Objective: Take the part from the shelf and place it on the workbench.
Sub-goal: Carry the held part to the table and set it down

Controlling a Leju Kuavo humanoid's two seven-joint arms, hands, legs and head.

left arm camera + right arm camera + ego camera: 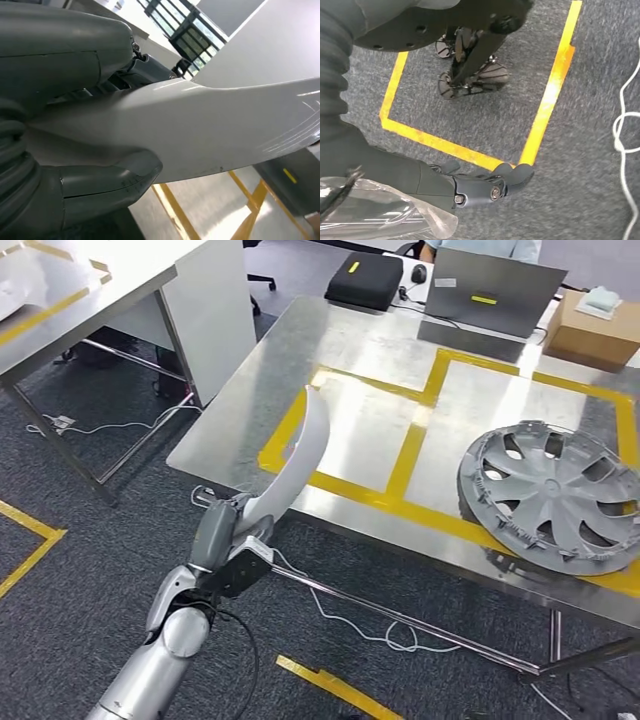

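Closest to me in the head view is my left arm (162, 660), silver and jointed, rising from the lower edge with its base cut off by the frame. At its end my left hand (226, 552) grips the part (296, 465), a long, curved white strip with a smooth glossy skin, held by its lower end so the rest arcs up and over the near corner of the workbench (249, 410), above the surface rather than resting on it. From the left wrist view I see the thick grey thumb (109, 187) pressed on one face of the part and a broad grey cover on the other, but the darker fingers are mostly hidden behind the white shell and the strip's far end runs out of the picture. The workbench is brushed metal, reflective, marked into rectangles with yellow tape (407, 455). On its right side lies a grey hubcap (555, 495), round, spoked and toothed at the rim, its edge cropped by the frame. At the back sit a black case (364, 280), a grey laptop (487, 295) and a cardboard box (592, 332). My right hand (486, 187) hangs over grey carpet (584, 190) with yellow floor tape (550, 95); its dark fingers curl inward, and crinkled clear plastic (376, 215) lies against it, but I cannot tell whether it is gripped.
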